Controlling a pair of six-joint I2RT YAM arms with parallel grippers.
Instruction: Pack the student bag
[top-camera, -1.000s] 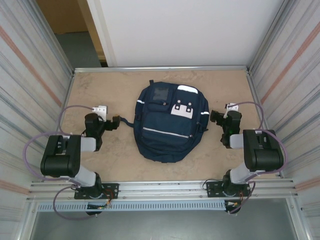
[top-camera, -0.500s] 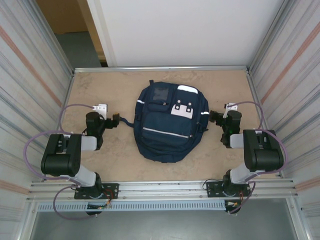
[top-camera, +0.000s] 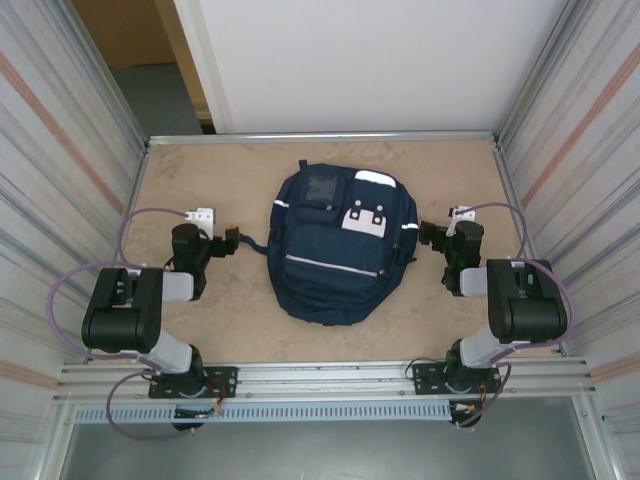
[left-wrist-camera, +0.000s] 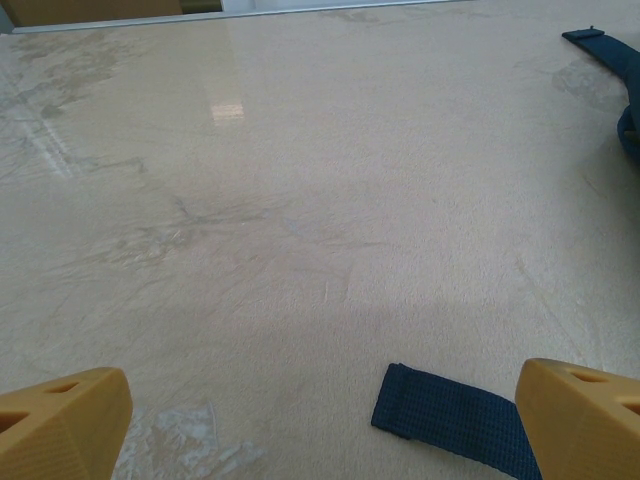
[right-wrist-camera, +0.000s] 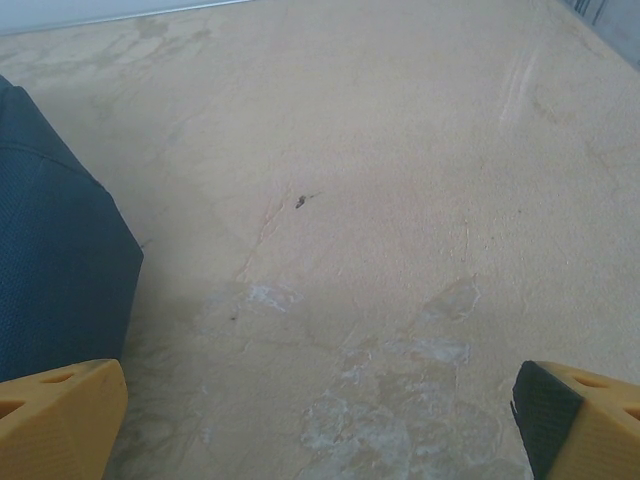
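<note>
The student bag (top-camera: 340, 245), navy with white patches and thin pale stripes, lies flat in the middle of the table, its zips shut. My left gripper (top-camera: 230, 243) hovers low at the bag's left side and is open. A loose navy strap end (left-wrist-camera: 450, 415) lies on the table between its yellow fingers (left-wrist-camera: 65, 420), nearer the right one. My right gripper (top-camera: 430, 236) sits open just off the bag's right edge. In the right wrist view the bag's side (right-wrist-camera: 50, 260) stands by the left finger, and only bare table lies in the gap of that gripper (right-wrist-camera: 318, 425).
The beige table (top-camera: 210, 180) is boxed in by metal walls on the left and right and a white panel at the back. Another strap tip (left-wrist-camera: 600, 40) lies far right in the left wrist view. Both arm bases stand on the rail (top-camera: 320, 385) at the near edge.
</note>
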